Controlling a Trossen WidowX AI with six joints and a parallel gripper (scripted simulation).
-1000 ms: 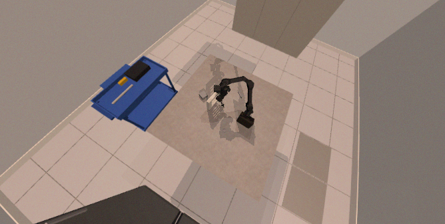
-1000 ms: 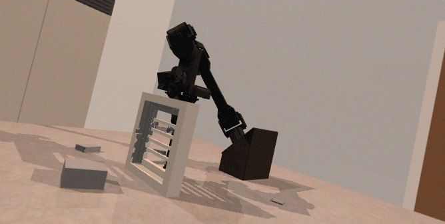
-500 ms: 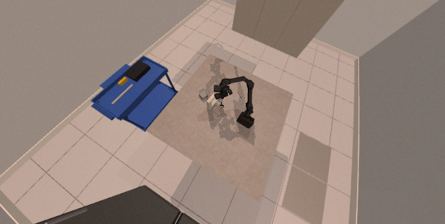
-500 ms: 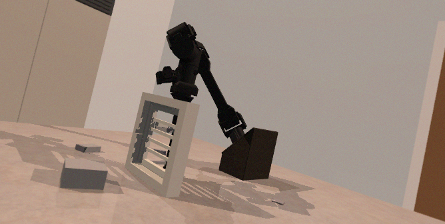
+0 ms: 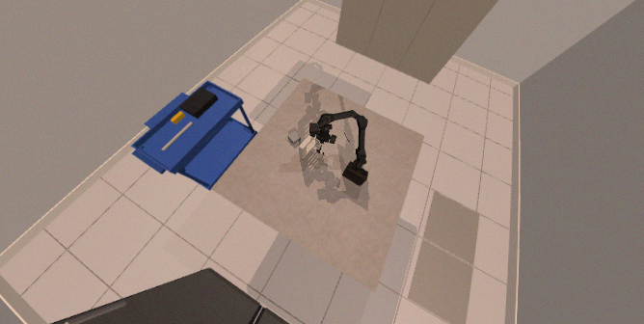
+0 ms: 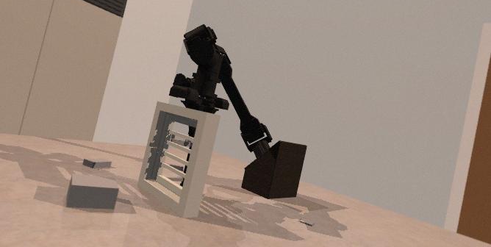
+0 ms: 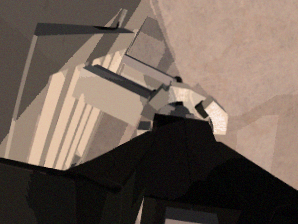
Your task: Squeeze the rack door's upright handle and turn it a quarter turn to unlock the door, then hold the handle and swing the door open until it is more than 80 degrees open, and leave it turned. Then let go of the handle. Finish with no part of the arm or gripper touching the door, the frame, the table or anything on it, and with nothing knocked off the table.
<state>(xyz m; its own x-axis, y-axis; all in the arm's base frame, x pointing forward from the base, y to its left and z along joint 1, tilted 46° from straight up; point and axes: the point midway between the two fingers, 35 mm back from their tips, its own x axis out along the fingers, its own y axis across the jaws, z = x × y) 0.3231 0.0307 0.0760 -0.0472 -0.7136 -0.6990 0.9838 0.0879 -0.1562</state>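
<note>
The rack's pale frame [image 6: 207, 154] stands upright on the table. The barred door [image 6: 177, 159] appears within the frame in the exterior view, about closed; its exact angle is hard to tell. My gripper [image 6: 201, 109] [image 7: 181, 145] points down on the far side of the frame and is shut on the door's upright handle. Only a dark bit of the handle's top shows between the pale fingertip pads in the wrist view. There the rack lies slanted relative to the fingers, so the gripper is twisted to it. The handle's exact turn is hidden.
A large grey block [image 6: 92, 195] [image 5: 294, 138] and a smaller one [image 6: 97, 163] lie to the left of the rack. A small flat piece [image 6: 306, 223] lies near the arm's base [image 6: 273, 170]. A blue cart [image 5: 217, 151] stands beyond the table's edge.
</note>
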